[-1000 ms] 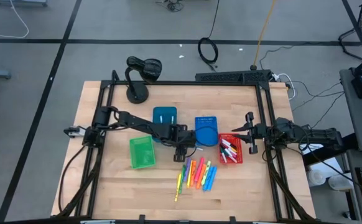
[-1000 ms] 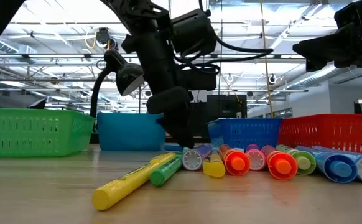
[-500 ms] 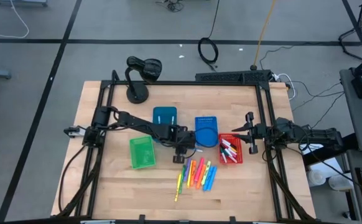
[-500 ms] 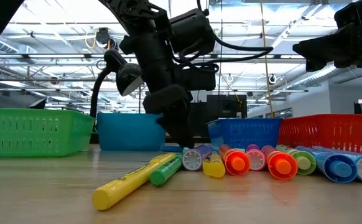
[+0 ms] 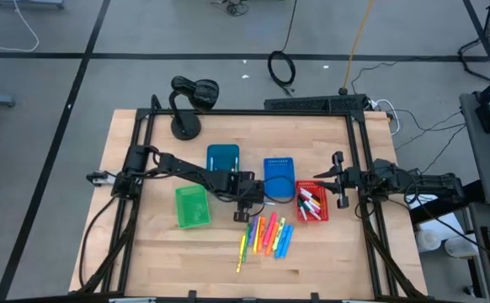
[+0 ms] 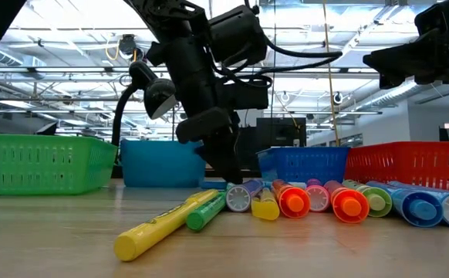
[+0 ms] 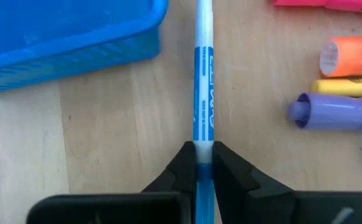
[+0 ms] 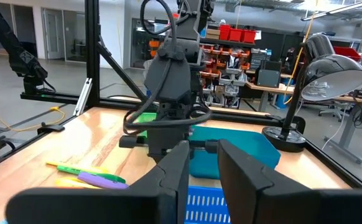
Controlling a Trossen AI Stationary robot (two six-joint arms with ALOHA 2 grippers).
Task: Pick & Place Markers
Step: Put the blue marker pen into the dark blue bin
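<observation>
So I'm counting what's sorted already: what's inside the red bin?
The red bin holds several white markers with red, green and dark caps. Whatever lies under them can't be seen.

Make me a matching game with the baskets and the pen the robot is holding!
Things:
1. green bin
2. red bin
3. blue-and-white marker
4. left gripper

States:
A. holds white markers with coloured caps
B. pinched between two dark fingers
C. nothing visible inside
D. shut on a pen

Pairs: 1-C, 2-A, 3-B, 4-D
</observation>
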